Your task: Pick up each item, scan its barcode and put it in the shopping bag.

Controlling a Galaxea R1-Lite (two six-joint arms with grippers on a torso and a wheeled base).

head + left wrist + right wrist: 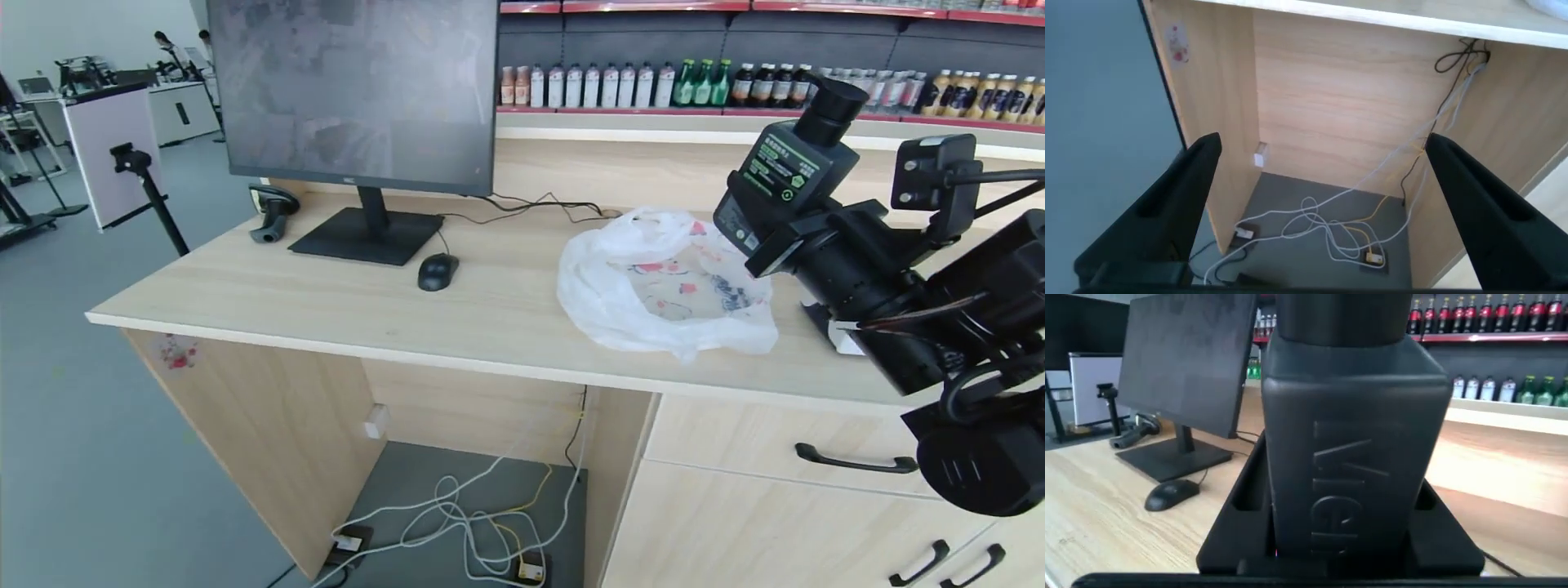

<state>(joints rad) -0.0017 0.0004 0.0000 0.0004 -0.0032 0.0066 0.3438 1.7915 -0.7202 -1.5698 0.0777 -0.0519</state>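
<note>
A dark bottle (782, 173) with a black cap and a green label was held up over the right part of the wooden counter (457, 314), tilted with its cap toward the shelves behind. It was clamped in the right gripper (785, 242), whose fingers (1238, 513) were closed against the bottle's two sides, as was plainly seen from the right wrist. The bottle was carried just beside the white plastic shopping bag (663, 287) — above the bag's right edge, not inside it. The bag lay crumpled on the counter with its mouth upward, and red and dark print could be made out through the thin plastic.

The left gripper (1321, 157) was found low, in front of the open space under the counter; its fingers (1182, 198) were spread wide and nothing was held between them. Loose cables (1327, 233) lay on the floor beyond it.

Farther left on the counter a monitor (359, 90) was set on its stand, with a black mouse (438, 270) just in front of the stand and a handheld scanner (272, 211) beside it — well apart from the bag. Rows of bottled drinks (620, 84) were lined up on the shelf behind.
</note>
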